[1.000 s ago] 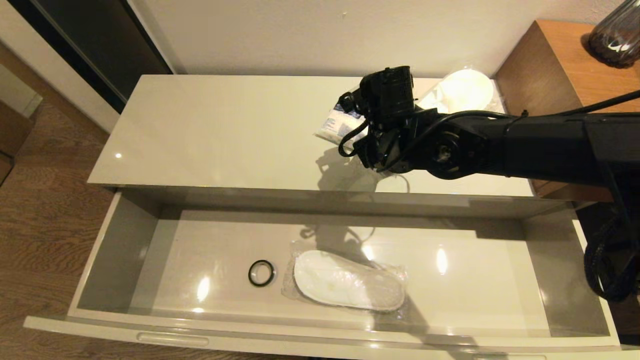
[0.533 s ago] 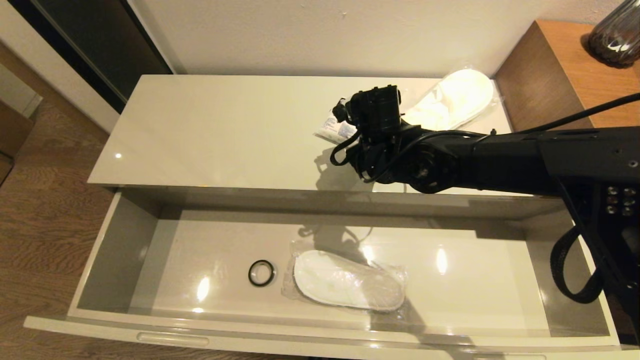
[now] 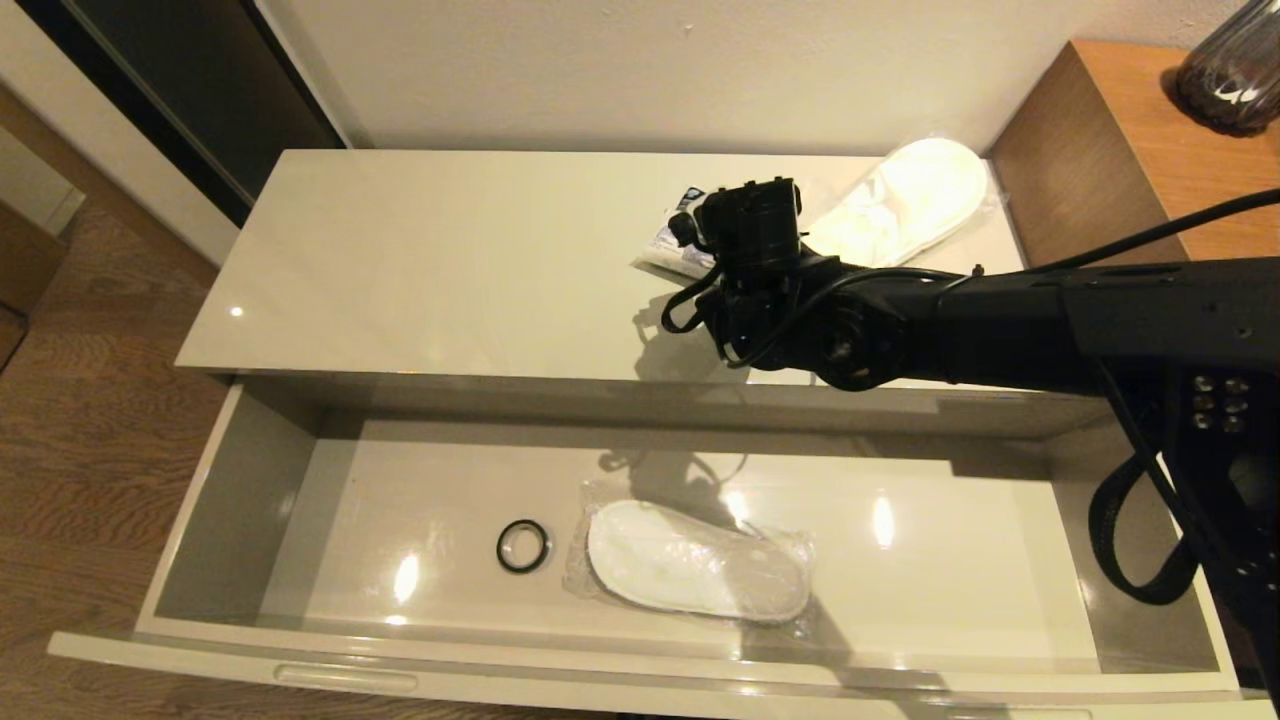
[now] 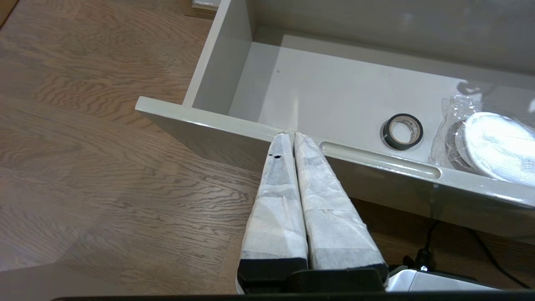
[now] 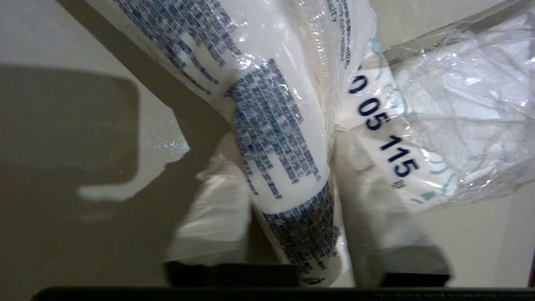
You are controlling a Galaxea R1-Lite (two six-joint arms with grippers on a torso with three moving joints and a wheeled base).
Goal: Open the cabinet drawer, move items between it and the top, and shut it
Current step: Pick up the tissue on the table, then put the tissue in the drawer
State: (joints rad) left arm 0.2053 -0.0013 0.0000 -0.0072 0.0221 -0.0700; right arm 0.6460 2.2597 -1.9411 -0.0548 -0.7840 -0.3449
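Observation:
The cabinet drawer [image 3: 190,500] stands pulled out, and one wrapped white slipper [image 3: 695,572] lies on its floor. A second wrapped slipper [image 3: 905,200] rests at the back right of the top [image 3: 450,260]. Beside it lies the small white packet with blue print [image 3: 665,245]. My right gripper [image 5: 288,142] is down over the packet [image 5: 284,125], fingers pressing both its sides; in the head view the wrist hides them. My left gripper [image 4: 291,134] is shut and empty, just outside the drawer's front near a handle slot [image 4: 378,161].
A black ring of tape [image 3: 523,546] sits in the drawer left of the slipper. The taller brown wooden desk [image 3: 1130,150] adjoins the top on the right, with a dark vase [image 3: 1235,70] on it. Wooden floor lies left of the cabinet.
My right arm has come down and slightly forward onto the packet. Its fingers have gone from wide apart to closed around the packet. The left arm has not moved.

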